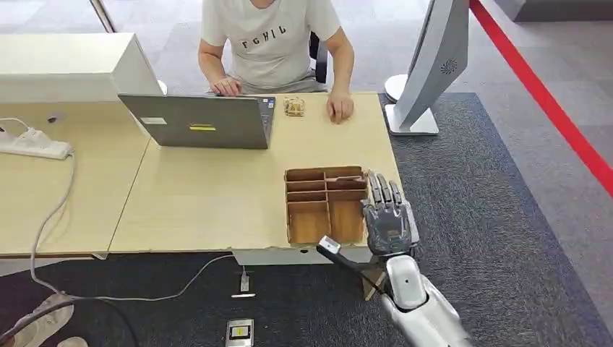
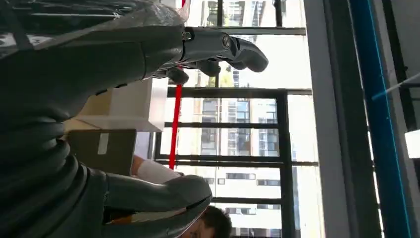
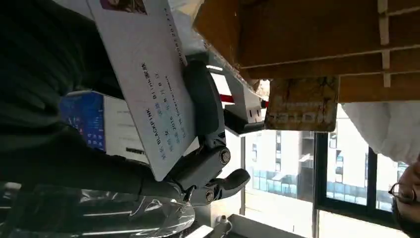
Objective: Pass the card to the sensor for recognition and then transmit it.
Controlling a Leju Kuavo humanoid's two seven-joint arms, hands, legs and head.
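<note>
Right hand grips the card, fingers behind its printed face, beside the wooden divided tray at the table edge. Card looks thin, stiff, light and slick; best held by its edges. Left hand empty, fingers loosely apart.

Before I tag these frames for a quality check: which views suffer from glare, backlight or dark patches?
Head view: even lighting, the table and wooden tray sharp. Left wrist view: bright windows behind leave the left hand dark. Right wrist view: backlit too, yet the card in the right hand stays readable.
</note>
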